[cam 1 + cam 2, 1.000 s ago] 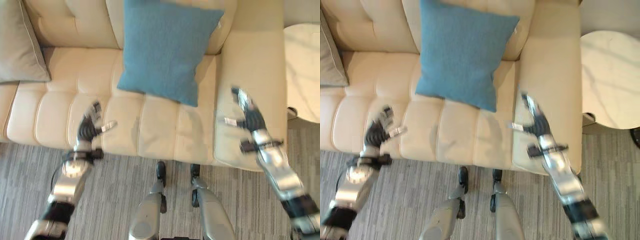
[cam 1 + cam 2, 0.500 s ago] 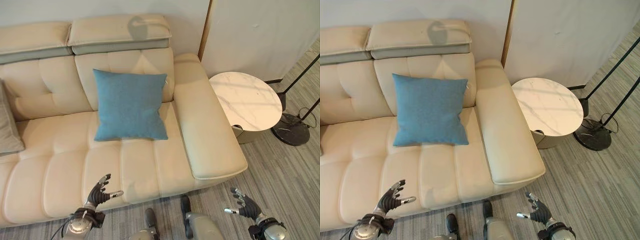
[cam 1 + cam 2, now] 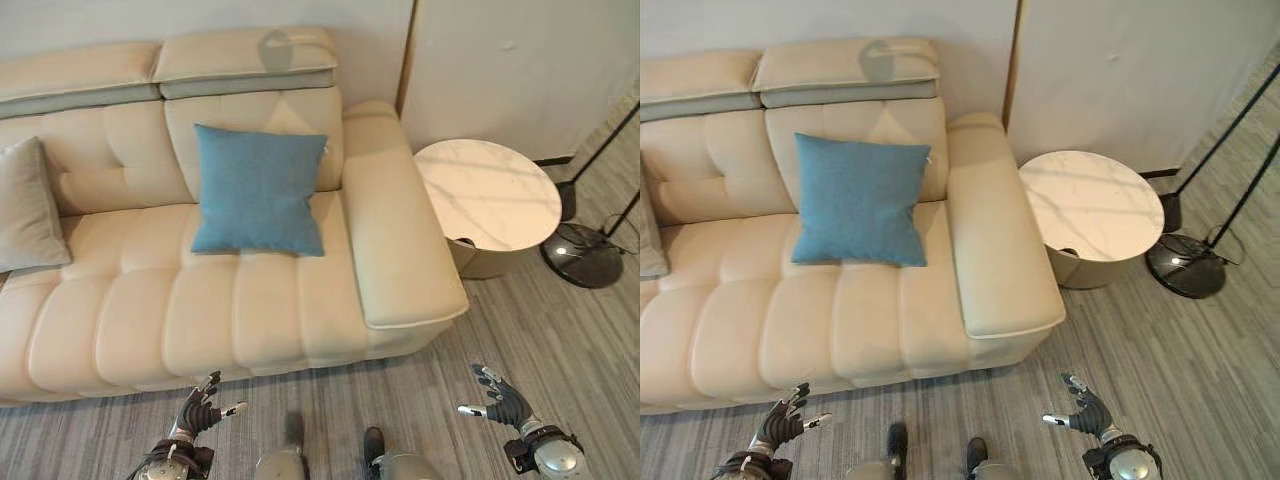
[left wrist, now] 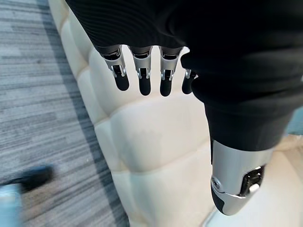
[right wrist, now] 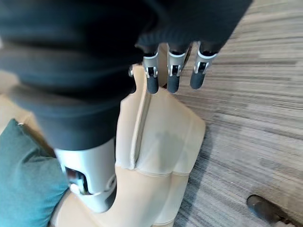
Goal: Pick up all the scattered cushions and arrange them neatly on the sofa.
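Observation:
A blue cushion (image 3: 258,190) leans upright against the back of the cream sofa (image 3: 130,310), near its right armrest (image 3: 395,225). A grey cushion (image 3: 30,215) rests against the backrest at the sofa's left end. My left hand (image 3: 197,418) hovers over the floor in front of the sofa, fingers spread and empty. My right hand (image 3: 502,405) hangs over the floor below the armrest's front corner, also open and empty. The left wrist view has straight fingers (image 4: 142,78) over the seat's edge. The right wrist view has straight fingers (image 5: 171,73) above the armrest (image 5: 161,137), with the blue cushion (image 5: 23,184) beside it.
A round white marble side table (image 3: 487,200) stands right of the armrest. A black floor-lamp base (image 3: 585,255) and its thin poles are at the far right. Grey striped carpet (image 3: 560,340) lies in front of the sofa.
The camera has pulled back from the sofa; the grey cushion has come further into view at the left. Both hands, which were over the seat and armrest a second ago, now hang over the floor.

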`<state>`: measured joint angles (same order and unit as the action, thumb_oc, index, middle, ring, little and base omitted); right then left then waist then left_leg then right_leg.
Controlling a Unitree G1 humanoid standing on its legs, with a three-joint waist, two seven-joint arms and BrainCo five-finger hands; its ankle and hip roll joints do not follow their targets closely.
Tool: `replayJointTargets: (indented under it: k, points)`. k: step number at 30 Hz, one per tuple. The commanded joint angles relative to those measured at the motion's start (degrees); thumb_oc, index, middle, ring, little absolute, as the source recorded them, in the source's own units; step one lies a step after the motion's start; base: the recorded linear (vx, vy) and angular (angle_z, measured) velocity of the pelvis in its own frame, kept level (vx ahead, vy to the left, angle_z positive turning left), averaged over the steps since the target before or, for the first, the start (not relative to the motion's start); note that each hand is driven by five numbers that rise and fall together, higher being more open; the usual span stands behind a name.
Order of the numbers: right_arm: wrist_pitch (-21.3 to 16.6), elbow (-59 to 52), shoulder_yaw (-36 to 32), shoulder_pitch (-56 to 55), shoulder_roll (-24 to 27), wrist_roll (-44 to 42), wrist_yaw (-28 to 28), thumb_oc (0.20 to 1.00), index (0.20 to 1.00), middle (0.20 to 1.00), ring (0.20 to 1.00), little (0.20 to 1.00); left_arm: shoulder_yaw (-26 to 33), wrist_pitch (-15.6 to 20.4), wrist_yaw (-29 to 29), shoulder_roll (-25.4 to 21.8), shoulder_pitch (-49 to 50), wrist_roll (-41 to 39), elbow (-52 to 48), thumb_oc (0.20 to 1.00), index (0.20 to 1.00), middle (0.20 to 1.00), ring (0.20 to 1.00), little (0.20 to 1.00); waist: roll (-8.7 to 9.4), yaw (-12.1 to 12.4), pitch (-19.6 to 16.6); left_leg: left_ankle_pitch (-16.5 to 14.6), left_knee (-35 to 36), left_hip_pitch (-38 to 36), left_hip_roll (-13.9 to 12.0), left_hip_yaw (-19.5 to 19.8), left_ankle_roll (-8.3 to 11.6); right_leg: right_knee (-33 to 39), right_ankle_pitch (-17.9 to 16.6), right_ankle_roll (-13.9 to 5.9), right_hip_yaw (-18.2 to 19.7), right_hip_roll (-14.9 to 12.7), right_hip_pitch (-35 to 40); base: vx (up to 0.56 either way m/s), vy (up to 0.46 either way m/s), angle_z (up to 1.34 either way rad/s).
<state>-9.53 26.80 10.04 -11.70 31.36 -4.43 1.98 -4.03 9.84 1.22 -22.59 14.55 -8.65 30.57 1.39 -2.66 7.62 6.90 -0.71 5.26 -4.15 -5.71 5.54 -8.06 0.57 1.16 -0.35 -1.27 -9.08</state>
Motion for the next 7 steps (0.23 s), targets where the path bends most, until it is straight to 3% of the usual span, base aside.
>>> replayJointTargets:
  k: [1,7]
  points:
    - [-2.3,0.7,-0.4,1.8,-2.0,0.2,-0.4,1.000,1.000,1.000,1.000,1.000,1.7,2.3,0.6,-1.1,-2.5,-2.1,0.2,1.000,1.000,1.000,1.000,1.000,2.13,0.0,-1.2,-9.7,-2.5,-1.2,2.4,-0.3,-1.55,12.3,0.2,-7.24,-1.2,-0.7,7.7,-0.03,0.024,-0.07]
    - [-1.4,3.4,-0.3,1.9,-3.3,0.4,-0.8,1.000,1.000,1.000,1.000,1.000,1.8,2.0,0.8,-0.6,-2.6,-1.9,2.5,1.000,1.000,1.000,1.000,1.000,1.48,-0.4,-3.5,-8.2,5.0,-5.8,2.8,-1.1,-1.74,12.9,-0.5,-7.66,-1.5,-0.2,8.5,-0.01,0.029,-0.04]
